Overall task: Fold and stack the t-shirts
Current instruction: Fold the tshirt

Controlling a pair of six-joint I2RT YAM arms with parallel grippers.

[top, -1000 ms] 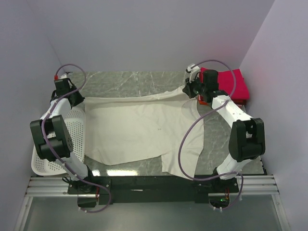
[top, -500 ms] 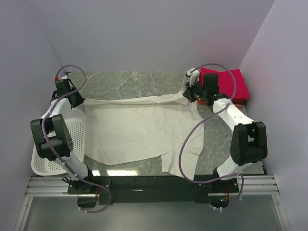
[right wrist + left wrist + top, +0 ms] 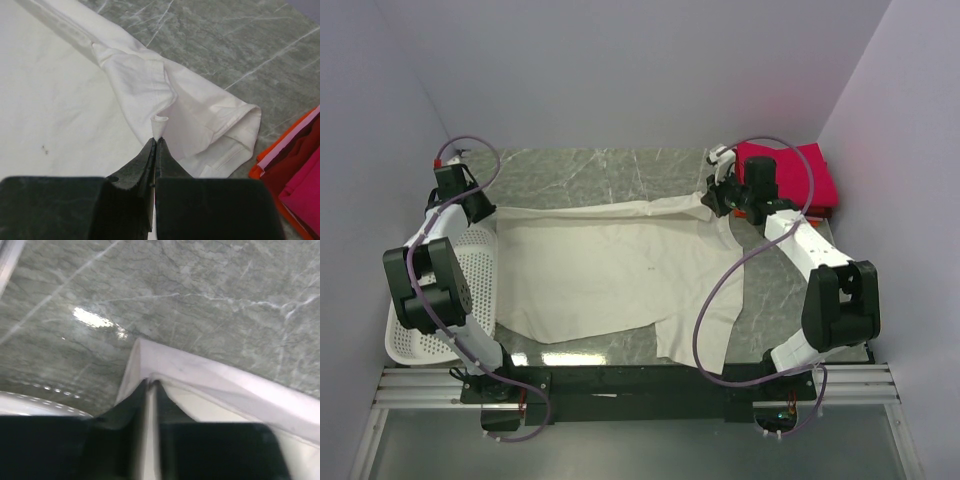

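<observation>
- My right claw (image 3: 155, 141) is closed tight, pinching a small fold of the white shirt (image 3: 60, 90) at its 2 o'clock corner.
- My left claw (image 3: 150, 383) is narrow, with the shirt's 10 o'clock corner between its fingers.
- The shirt lies spread across the middle of the table (image 3: 600, 170).
- The folded pink and orange shirts (image 3: 810, 178) sit at 2 o'clock.
- The basket (image 3: 410, 340) is at 8 o'clock.
</observation>
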